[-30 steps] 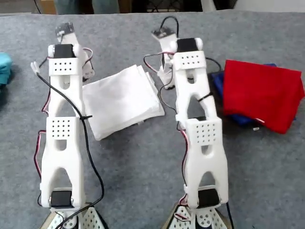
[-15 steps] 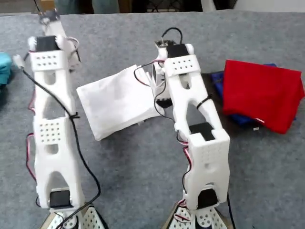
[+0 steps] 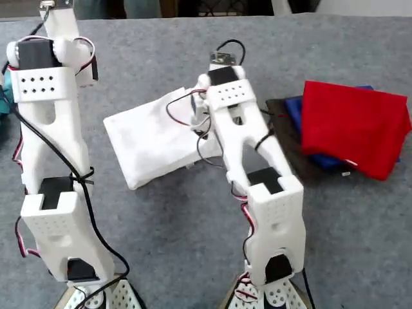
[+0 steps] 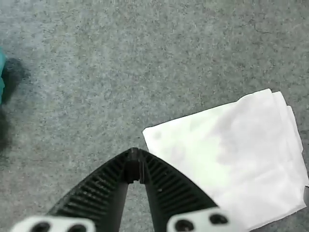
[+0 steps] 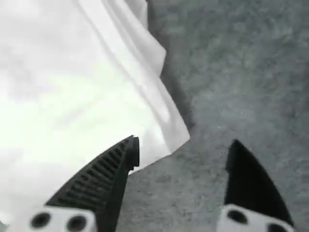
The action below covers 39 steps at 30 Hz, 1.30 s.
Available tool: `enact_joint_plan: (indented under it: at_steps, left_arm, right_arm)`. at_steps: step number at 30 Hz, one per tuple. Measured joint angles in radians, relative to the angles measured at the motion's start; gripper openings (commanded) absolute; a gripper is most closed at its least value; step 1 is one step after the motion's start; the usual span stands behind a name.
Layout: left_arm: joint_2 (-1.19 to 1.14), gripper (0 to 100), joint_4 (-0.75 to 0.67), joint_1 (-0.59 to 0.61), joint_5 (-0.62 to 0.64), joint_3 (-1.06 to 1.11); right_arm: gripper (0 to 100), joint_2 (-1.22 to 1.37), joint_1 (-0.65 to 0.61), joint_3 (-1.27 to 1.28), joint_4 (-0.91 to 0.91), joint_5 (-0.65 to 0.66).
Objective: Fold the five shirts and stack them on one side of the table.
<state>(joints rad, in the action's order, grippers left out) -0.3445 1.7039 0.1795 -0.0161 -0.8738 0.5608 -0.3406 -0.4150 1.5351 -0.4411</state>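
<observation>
A folded white shirt (image 3: 151, 138) lies mid-table between the arms. My right arm (image 3: 225, 96) leans over its right edge. The right gripper (image 5: 184, 142) is open, one finger (image 5: 113, 164) above the white shirt (image 5: 72, 87) and the other over bare table beside the layered edge. My left arm (image 3: 42, 77) stands at the far left. The left gripper (image 4: 135, 162) is shut and empty, hanging above the table near a corner of the white shirt (image 4: 231, 150). At the right, a red shirt (image 3: 354, 125) tops a stack of a blue shirt (image 3: 295, 111) and a dark one (image 3: 283, 138).
A teal shirt (image 4: 1, 87) lies at the table's left edge, partly behind the left arm. Grey felt table (image 3: 180, 232) is open in front of the white shirt and along the back. Cables trail along both arms.
The left arm has swung away to the far left. The right arm has moved slightly left over the white shirt's right edge, and the shirt has shifted a little.
</observation>
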Motion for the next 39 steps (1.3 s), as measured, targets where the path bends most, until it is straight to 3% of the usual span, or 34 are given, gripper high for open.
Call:
enact_joint_plan:
  at_steps: [10,25,27,34,39]
  left_arm:
    - [0.000,3,0.000,0.000,0.000,0.000]
    - [0.000,3,0.000,0.000,0.000,0.000]
    - [0.000,3,0.000,0.000,0.000,0.000]
    - [0.000,3,0.000,0.000,0.000,0.000]
    - [0.000,3,0.000,0.000,0.000,0.000]
  right_arm:
    - [46.6,0.091,-0.055,-0.012,-0.078,-0.028]
    - [46.4,0.345,-0.101,-0.295,-0.031,-0.061]
    - [42.3,0.368,-0.101,-0.328,-0.009,-0.061]
    - [13.7,0.440,-0.103,-0.425,0.043,-0.063]
    - [8.9,0.473,-0.103,-0.486,0.084,-0.063]
